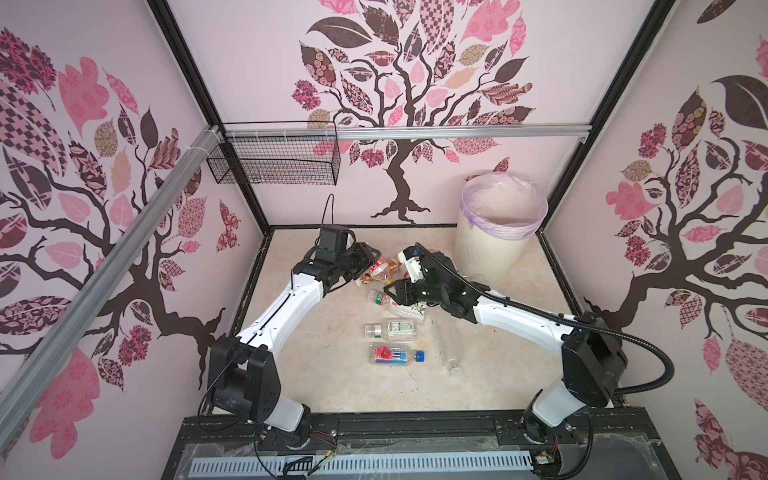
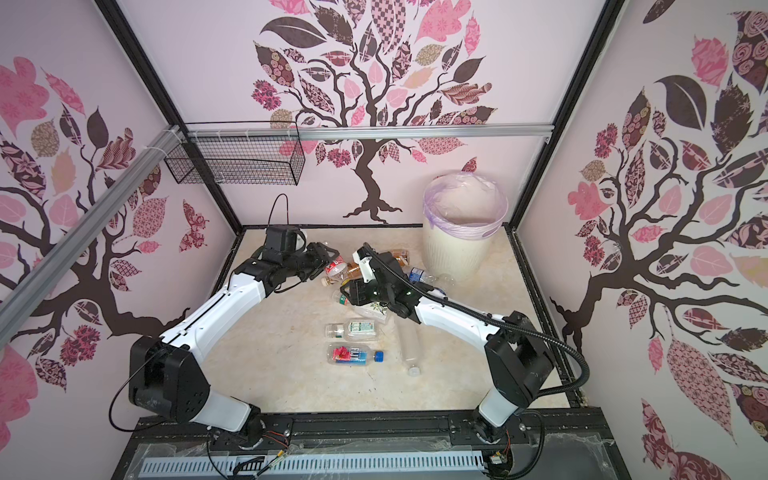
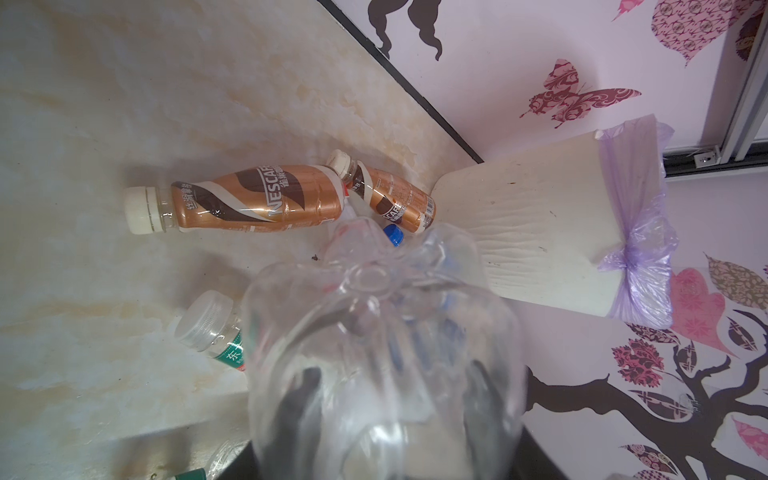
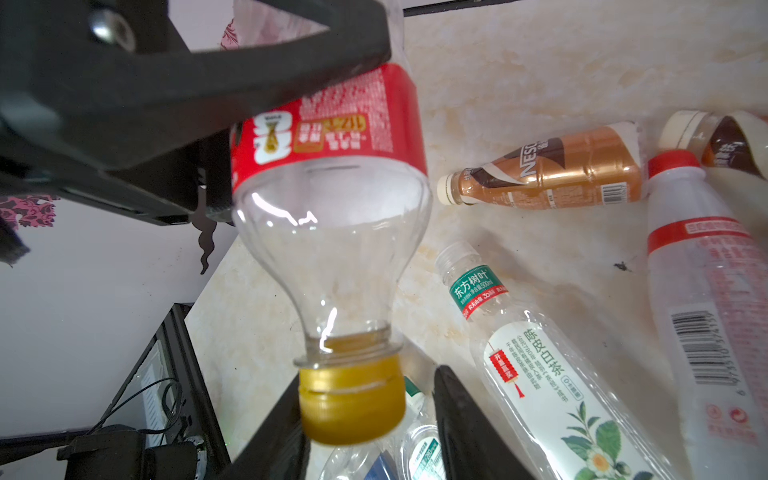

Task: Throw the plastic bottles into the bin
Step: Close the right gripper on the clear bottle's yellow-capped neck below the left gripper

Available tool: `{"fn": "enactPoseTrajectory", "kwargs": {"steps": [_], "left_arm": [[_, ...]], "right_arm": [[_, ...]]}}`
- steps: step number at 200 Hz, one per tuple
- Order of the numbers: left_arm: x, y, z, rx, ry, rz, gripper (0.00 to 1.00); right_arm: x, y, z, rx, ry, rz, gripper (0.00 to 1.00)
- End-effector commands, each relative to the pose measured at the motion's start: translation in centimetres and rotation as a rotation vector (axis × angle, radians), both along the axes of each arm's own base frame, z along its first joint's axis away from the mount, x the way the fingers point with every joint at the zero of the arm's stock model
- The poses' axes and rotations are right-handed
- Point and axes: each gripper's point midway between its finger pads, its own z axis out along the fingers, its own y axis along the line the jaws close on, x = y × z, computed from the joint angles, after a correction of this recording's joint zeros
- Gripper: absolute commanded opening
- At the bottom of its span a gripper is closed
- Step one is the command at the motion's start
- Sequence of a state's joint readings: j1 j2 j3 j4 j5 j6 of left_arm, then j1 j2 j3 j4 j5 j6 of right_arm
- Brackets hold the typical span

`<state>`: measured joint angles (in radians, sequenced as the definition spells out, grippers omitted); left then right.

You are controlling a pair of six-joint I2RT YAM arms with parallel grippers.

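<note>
My left gripper is shut on the base of a clear bottle with a red label and a yellow cap, and holds it off the floor. That bottle hangs over a heap of plastic bottles in both top views. Its yellow cap lies between the fingers of my right gripper, which is open; a gap shows between the cap and one finger. The bin stands at the back right with its lilac bag. Two brown-gold bottles lie near its foot.
A green-labelled tea bottle and a white bottle with a red cap lie under my right gripper. Nearer the front lie a clear bottle, a blue-capped bottle and a long clear one. A black wire basket hangs on the back rail.
</note>
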<state>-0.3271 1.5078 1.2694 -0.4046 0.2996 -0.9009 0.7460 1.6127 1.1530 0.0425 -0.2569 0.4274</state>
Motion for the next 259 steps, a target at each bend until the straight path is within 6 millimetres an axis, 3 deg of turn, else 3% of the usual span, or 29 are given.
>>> {"fn": "enactPoseTrajectory", "kwargs": {"steps": [1, 47, 122, 189, 259], "left_arm": [[-0.4, -0.9, 1.0, -0.027, -0.022, -0.022, 0.51], [-0.6, -1.3, 0.4, -0.026, -0.006, -0.029, 0.51], [-0.9, -1.0, -0.9, -0.015, 0.023, -0.014, 0.52], [-1.1, -0.8, -1.4, -0.007, 0.032, -0.013, 0.51], [-1.4, -0.9, -2.4, -0.016, 0.056, -0.01, 0.51]], "right_arm": [[0.8, 0.5, 0.3, 0.003, -0.003, -0.006, 0.48], [1.1, 0.5, 0.5, -0.006, -0.013, -0.013, 0.49], [1.4, 0.1, 2.0, -0.01, -0.055, -0.036, 0.4], [1.6, 0.0, 2.4, -0.018, -0.064, -0.046, 0.51], [1.6, 0.2, 2.5, -0.009, -0.062, -0.035, 0.45]]}}
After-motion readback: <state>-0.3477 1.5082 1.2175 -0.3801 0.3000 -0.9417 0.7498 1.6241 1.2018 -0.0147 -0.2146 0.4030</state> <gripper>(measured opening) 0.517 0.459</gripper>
